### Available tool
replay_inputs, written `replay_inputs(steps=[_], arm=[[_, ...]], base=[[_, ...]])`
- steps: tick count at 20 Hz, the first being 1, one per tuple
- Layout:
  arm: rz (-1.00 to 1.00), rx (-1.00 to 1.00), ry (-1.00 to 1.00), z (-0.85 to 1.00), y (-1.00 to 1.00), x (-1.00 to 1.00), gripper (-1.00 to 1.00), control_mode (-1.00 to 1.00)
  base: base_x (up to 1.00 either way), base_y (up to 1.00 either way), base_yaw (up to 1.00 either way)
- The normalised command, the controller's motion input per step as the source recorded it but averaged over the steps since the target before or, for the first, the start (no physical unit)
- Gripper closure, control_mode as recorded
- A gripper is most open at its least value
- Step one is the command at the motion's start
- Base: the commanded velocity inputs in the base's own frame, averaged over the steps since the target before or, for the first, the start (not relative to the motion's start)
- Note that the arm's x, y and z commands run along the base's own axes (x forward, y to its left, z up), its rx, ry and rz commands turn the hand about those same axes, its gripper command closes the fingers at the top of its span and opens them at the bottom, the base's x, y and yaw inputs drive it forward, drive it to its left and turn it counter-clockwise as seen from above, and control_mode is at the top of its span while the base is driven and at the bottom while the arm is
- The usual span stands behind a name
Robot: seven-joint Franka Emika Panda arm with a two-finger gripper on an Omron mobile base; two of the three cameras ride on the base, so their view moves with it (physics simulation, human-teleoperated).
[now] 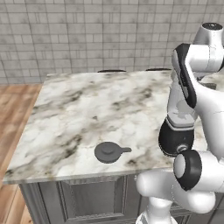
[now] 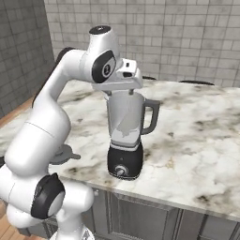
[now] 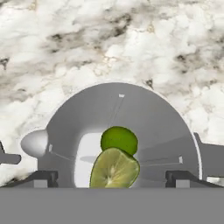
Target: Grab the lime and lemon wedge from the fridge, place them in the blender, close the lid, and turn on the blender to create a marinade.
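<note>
The small round green lime and the cut olive-green lemon wedge both lie inside the clear grey jar of the black-based blender, right under the gripper, whose two dark tips stand wide apart and hold nothing. So the fruit part looks done (I judge this from the view down into the jar). The dark grey round lid with its little tab lies on the marble bench, off to the gripper's side and well below it, so I think closing the jar and turning the silver knob are left.

Kitchen: marble tabletop on grey cabinets, tiled wall, wooden floor, blender were present.
</note>
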Motion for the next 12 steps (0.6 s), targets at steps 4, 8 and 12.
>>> replay_inputs(steps=[4,8,12], arm=[[0.0,0.04,-0.17,0.17,0.26,-0.59,-1.0,-1.0],[0.01,0.16,-0.24,-0.07,0.55,-1.0,-1.0,-1.0],[0.0,0.07,-0.11,-0.39,0.93,-0.92,-1.0,-1.0]], base=[[0.0,0.0,0.0],[0.0,0.0,0.0],[0.0,0.0,0.0]])
